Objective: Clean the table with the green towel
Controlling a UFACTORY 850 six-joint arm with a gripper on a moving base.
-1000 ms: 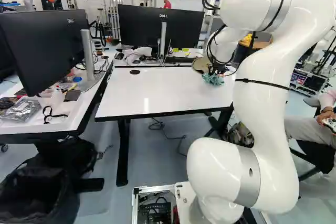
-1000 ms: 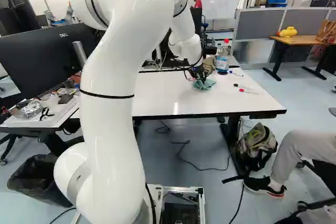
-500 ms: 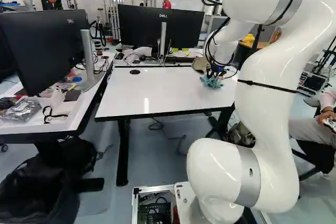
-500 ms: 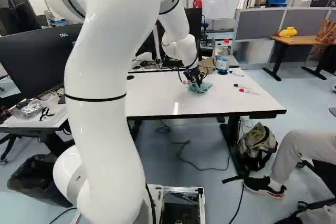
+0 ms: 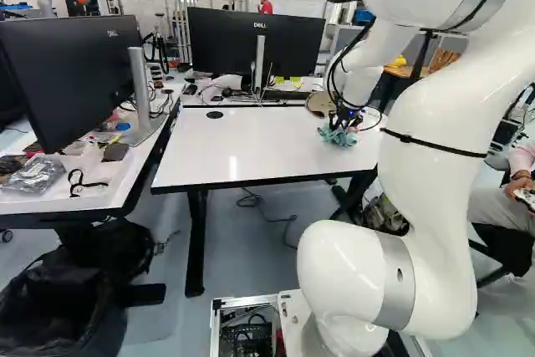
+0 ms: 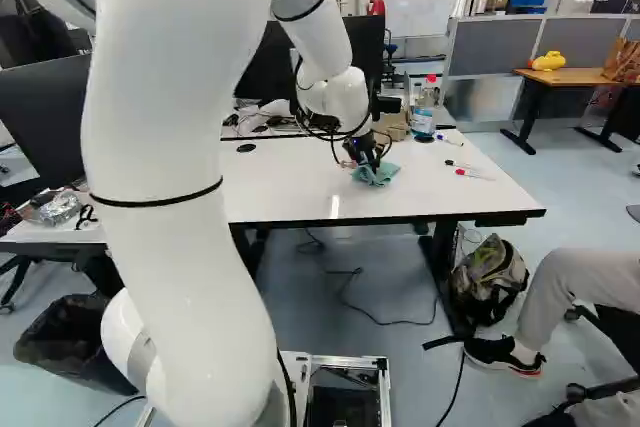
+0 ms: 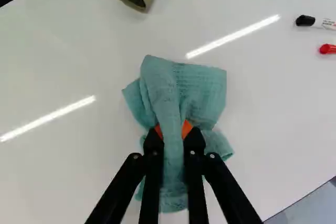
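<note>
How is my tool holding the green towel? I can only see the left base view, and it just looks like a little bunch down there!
Observer: From the wrist view, a fold of the green towel is pinched between the two orange pads of your tool.
Operator: Cool! And what's on the table where that big white arm blocks my picture?
Observer: The right base view shows markers lying there, and the wrist view gives their caps: a black-capped marker and a red-capped marker.
</note>
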